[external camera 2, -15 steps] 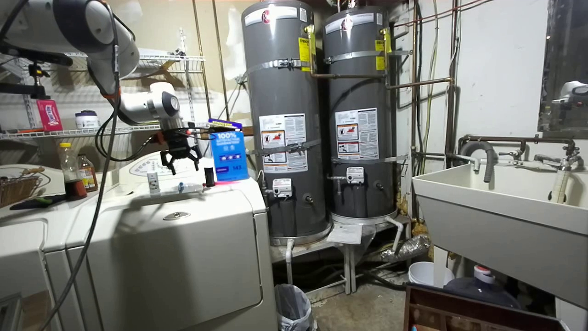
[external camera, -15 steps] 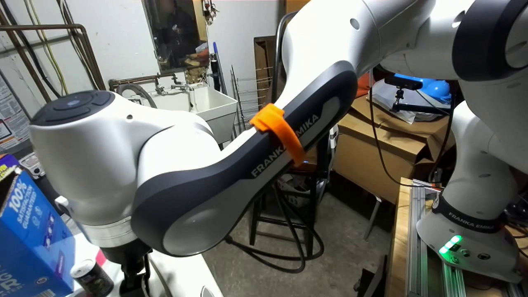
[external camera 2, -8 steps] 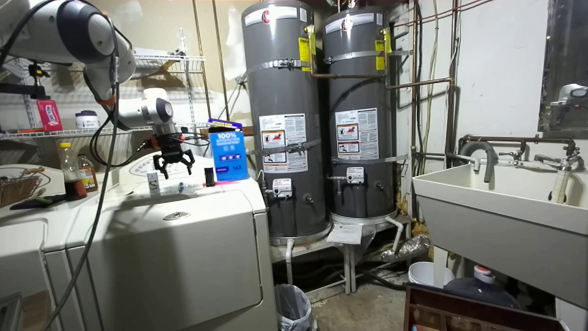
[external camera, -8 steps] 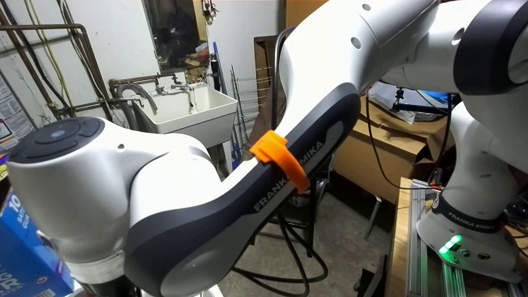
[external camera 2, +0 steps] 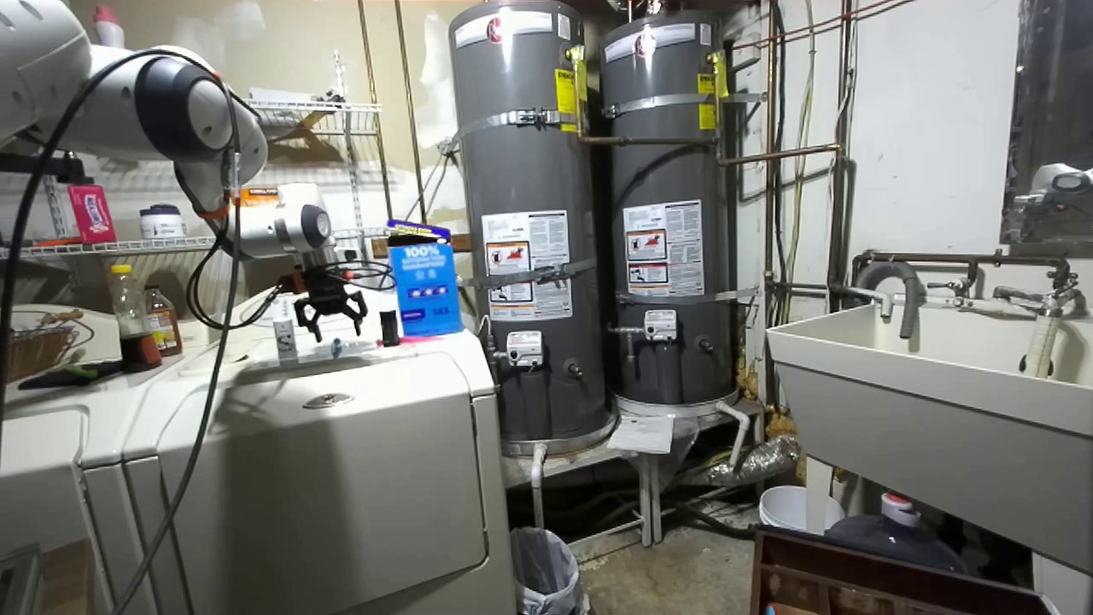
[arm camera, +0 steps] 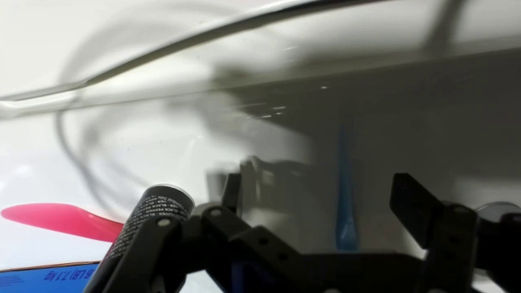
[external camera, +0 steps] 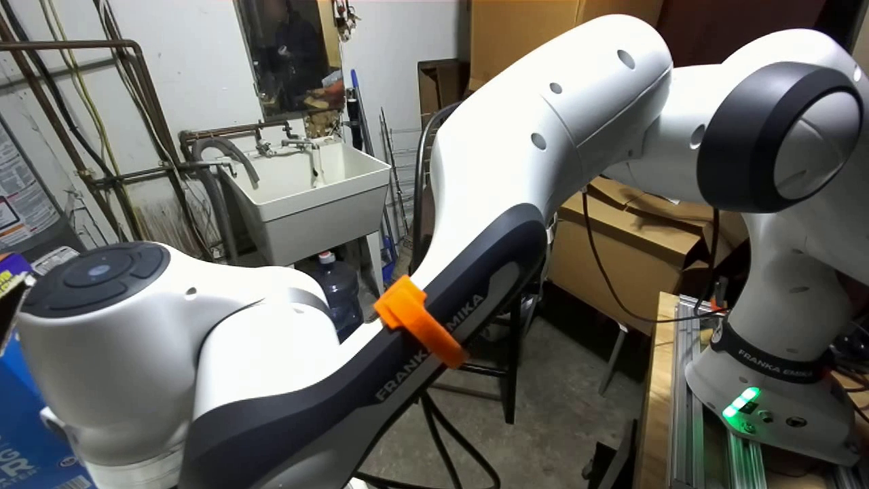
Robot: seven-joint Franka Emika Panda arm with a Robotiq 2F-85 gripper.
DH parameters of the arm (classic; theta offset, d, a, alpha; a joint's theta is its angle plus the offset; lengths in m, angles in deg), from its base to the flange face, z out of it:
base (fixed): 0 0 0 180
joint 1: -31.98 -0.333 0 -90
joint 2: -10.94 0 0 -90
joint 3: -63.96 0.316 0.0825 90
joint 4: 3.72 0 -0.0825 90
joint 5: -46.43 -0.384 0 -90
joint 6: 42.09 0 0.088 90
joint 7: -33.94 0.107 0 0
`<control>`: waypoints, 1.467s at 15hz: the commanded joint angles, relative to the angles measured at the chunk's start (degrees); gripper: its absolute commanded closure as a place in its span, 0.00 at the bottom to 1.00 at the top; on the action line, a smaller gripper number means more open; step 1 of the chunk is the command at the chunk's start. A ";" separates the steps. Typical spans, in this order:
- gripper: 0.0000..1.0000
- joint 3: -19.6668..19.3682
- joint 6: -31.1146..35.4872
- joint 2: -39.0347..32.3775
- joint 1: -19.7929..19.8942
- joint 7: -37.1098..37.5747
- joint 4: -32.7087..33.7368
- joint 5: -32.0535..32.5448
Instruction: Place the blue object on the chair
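Atop the white appliance point(external camera 2: 418, 371), the blue stick point(arm camera: 345, 209) lies ungrasped beneath your gripper point(external camera 2: 338, 330), whose jaws stand spread, so gripping, carrying and setting it on the chair point(external camera: 426, 217) all seem left.

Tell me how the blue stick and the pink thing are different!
The blue stick lies in shadow; the pink thing lies in brighter light. The blue stick is slim; the pink thing is broader. Both are long and lie on the white machine.
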 commanded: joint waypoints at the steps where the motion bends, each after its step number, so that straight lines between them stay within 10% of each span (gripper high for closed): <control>1: 0.12 0.97 -0.93 -3.78 -0.64 -3.24 6.23 -2.51; 9: 0.49 1.67 -3.69 -7.36 -1.28 -5.70 10.59 -5.54; 10: 0.73 1.42 -4.06 -7.71 -1.52 -5.70 11.14 -5.56; 15: 0.98 1.45 -4.41 -7.84 -1.55 -4.56 11.59 -4.11; 22: 0.99 0.29 1.28 2.28 -1.18 -1.81 2.59 -2.13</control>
